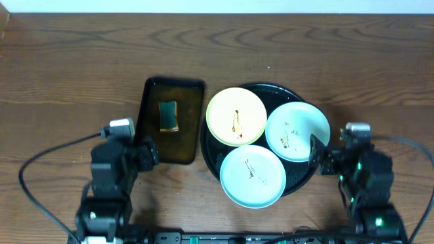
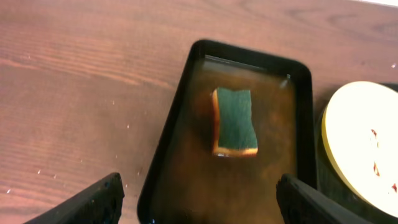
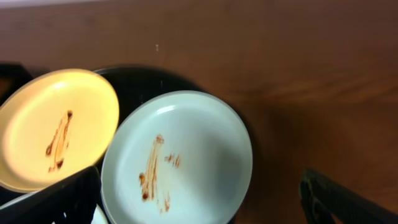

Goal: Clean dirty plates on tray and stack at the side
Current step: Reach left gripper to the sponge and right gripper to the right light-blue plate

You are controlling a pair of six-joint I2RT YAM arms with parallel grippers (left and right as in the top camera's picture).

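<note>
Three plates lie on the round black tray (image 1: 296, 94). The pale yellow plate (image 1: 236, 116) is at the back left, one mint-white plate (image 1: 297, 131) at the right, the other mint-white plate (image 1: 253, 175) at the front. All three bear brown sauce streaks. My left gripper (image 1: 150, 150) is open and empty over the near end of the sponge tray; it also shows in the left wrist view (image 2: 199, 196). My right gripper (image 1: 319, 152) is open and empty at the tray's right rim, and in the right wrist view (image 3: 202, 196) its fingers straddle the right mint plate (image 3: 177, 158). The yellow plate (image 3: 56, 127) shows there too.
A dark rectangular tray (image 1: 170, 120) with brownish liquid holds a green and yellow sponge (image 1: 169, 115), left of the black tray. In the left wrist view the sponge (image 2: 234, 121) lies mid-tray (image 2: 180, 109). Brown wood-grain tabletop (image 1: 68, 81) surrounds everything.
</note>
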